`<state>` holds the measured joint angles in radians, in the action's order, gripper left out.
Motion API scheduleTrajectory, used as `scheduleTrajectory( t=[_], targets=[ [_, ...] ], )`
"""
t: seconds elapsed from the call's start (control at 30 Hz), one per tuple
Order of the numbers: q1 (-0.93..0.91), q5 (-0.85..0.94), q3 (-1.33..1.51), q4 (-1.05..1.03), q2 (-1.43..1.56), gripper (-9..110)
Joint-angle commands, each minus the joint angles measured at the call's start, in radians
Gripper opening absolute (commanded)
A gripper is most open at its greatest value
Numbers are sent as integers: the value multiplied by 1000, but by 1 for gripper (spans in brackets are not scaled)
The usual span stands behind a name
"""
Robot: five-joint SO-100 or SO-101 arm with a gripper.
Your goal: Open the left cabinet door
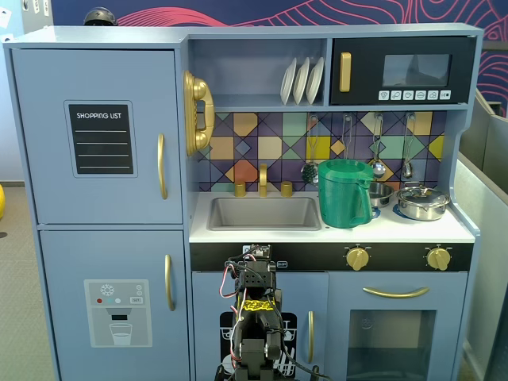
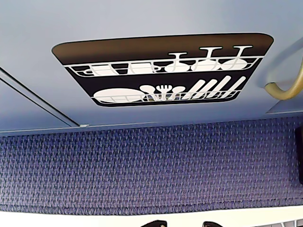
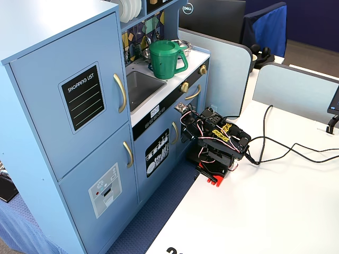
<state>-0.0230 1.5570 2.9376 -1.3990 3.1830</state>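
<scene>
The left cabinet door point(image 1: 103, 135) is the large light-blue upper door with the black "SHOPPING LIST" panel. It stands shut in both fixed views point(image 3: 74, 95). Its curved gold handle point(image 1: 161, 165) runs down its right edge point(image 3: 121, 92). My arm is folded low in front of the kitchen. The gripper point(image 3: 185, 132) sits well below and to the right of that door, facing the small dishwasher door point(image 2: 161, 71). In the wrist view only two dark fingertip slivers show at the bottom edge, around the gripper point(image 2: 183, 224). It holds nothing.
Below the left door is a blue door with a dispenser picture point(image 1: 119, 313). A green pitcher point(image 1: 344, 193) stands on the counter by the sink. Blue carpet point(image 2: 151, 165) lies between the white table point(image 3: 254, 211) and the cabinet. Cables trail right of the arm.
</scene>
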Motion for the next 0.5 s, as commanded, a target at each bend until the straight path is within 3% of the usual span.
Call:
scheduleTrajectory(
  t=[0.0, 0.3, 0.47],
  targets=[
    [15, -106, 61, -123, -3, 0],
    [15, -106, 61, -123, -3, 0],
    [12, 20, 58, -67, -5, 0]
  ],
)
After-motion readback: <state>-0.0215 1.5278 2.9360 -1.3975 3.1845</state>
